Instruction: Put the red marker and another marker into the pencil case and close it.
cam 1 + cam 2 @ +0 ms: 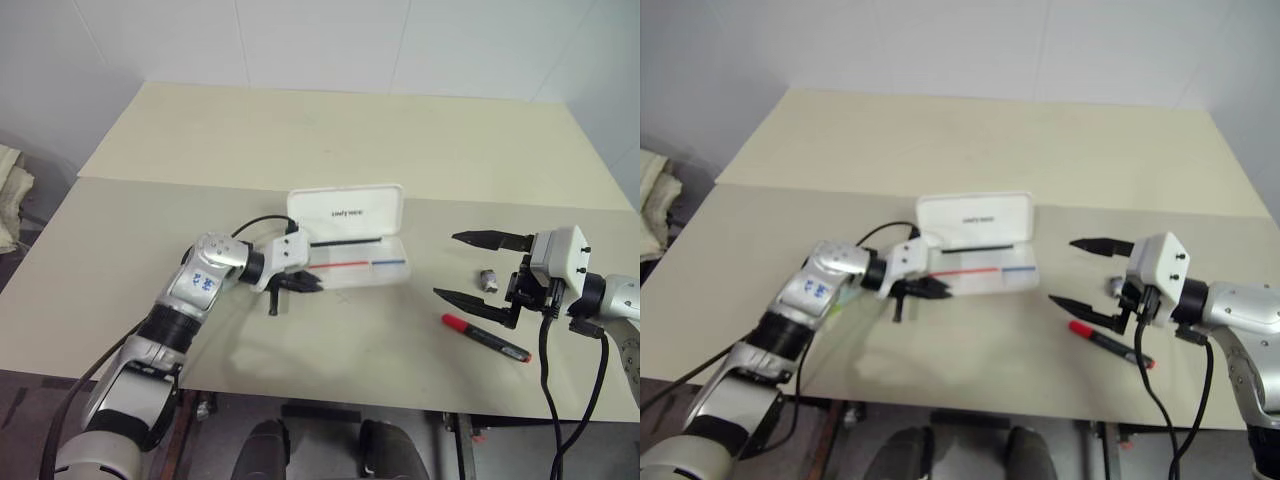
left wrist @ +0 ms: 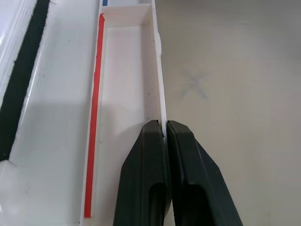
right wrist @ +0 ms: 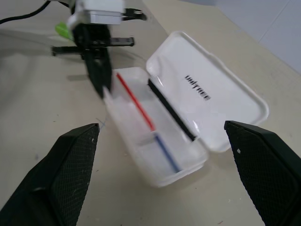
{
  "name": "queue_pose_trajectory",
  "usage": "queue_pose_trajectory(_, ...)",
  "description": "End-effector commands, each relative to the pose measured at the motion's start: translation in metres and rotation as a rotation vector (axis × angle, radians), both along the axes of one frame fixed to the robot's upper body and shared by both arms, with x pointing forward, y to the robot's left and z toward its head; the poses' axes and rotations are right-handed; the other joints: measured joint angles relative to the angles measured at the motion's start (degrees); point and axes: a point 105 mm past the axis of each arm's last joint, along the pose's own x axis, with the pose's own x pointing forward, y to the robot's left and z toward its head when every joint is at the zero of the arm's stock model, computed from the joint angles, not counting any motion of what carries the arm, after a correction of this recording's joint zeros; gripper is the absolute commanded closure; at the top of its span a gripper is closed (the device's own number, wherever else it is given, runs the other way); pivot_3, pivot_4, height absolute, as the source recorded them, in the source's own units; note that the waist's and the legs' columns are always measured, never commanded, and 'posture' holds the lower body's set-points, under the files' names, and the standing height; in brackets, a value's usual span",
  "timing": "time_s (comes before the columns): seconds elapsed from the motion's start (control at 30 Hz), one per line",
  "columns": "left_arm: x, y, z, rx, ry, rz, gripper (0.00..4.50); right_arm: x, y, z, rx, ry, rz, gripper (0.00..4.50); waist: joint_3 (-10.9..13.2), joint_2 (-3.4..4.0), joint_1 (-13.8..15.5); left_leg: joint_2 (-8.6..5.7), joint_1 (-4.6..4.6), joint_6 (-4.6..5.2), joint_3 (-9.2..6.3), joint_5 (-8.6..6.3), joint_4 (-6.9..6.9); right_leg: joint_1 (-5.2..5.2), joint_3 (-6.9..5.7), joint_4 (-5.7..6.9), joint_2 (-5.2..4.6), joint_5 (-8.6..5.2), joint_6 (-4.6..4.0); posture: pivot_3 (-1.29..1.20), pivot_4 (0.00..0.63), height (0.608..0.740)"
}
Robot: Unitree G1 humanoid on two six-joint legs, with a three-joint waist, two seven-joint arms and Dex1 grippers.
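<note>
Your left claw [image 2: 164,136] is clenched on the pencil case [image 1: 350,240] wall; your right claw [image 1: 480,267] gapes released above the red marker [image 1: 485,337].

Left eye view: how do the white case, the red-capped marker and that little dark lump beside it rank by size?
1. pencil case
2. red marker
3. small dark lump
All lie at similar distance, so the order seems safe.

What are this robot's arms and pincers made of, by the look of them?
Silver-grey metal arm shells over black joints, the left forearm bearing small blue markings. Each wrist carries a white boxy block. The left gripper and right gripper each have two black, tapering, pointed fingers with a textured surface. Black cables loop from both wrists.
</note>
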Motion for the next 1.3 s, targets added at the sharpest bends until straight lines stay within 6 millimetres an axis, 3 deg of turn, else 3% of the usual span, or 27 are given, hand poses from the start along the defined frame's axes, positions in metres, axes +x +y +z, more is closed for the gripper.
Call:
queue_pose_trajectory(0.03,-0.021,-0.001,-0.004,0.028,0.034,-0.089,4.48,-0.003,0.006,0.01,-0.003,-0.033,0.031,0.0,0.0,0.0,0.0,0.0,-0.03,0.02,0.0,-0.02,0.02,0.0,0.0,0.0,0.0,0.02,0.03,0.0,0.15,0.74)
queue_pose_trajectory(0.4,-0.025,0.0,-0.008,0.047,0.041,-0.076,4.48,-0.003,0.013,0.008,0.019,-0.027,0.046,0.0,0.0,0.0,0.0,0.0,-0.08,0.16,0.01,-0.13,0.22,0.0,0.08,-0.09,0.0,0.06,0.11,0.0,0.15,0.74)
queue_pose_trajectory(0.5,-0.022,-0.003,-0.008,0.024,0.045,-0.049,3.67,-0.004,0.014,0.008,0.024,-0.027,0.046,0.0,0.0,0.0,0.0,0.0,-0.08,0.17,0.04,-0.14,0.23,0.0,0.09,-0.09,0.0,0.06,0.11,0.0,0.15,0.74)
queue_pose_trajectory(0.87,-0.033,-0.015,0.003,-0.049,0.045,-0.104,0.03,-0.003,0.016,0.005,0.035,-0.015,0.054,0.0,0.0,-0.01,0.0,0.0,-0.08,0.22,0.04,-0.16,0.32,0.0,0.14,-0.04,0.0,0.1,0.15,0.0,0.15,0.74)
queue_pose_trajectory(1.0,-0.05,-0.008,-0.002,-0.057,0.106,-0.163,0.03,-0.004,0.018,0.003,0.043,-0.001,0.059,0.0,0.0,0.0,-0.1,0.0,-0.05,0.21,0.11,-0.16,0.3,-0.01,0.2,-0.05,0.0,0.1,0.15,0.0,0.15,0.74)
queue_pose_trajectory(1.3,-0.047,-0.01,0.0,-0.194,0.05,-0.12,0.03,-0.006,0.008,-0.003,0.053,0.048,0.003,0.0,0.0,0.0,0.1,-0.01,-0.02,0.5,0.21,-0.32,0.34,-0.03,0.33,-0.03,0.0,0.12,0.18,0.0,0.15,0.74)
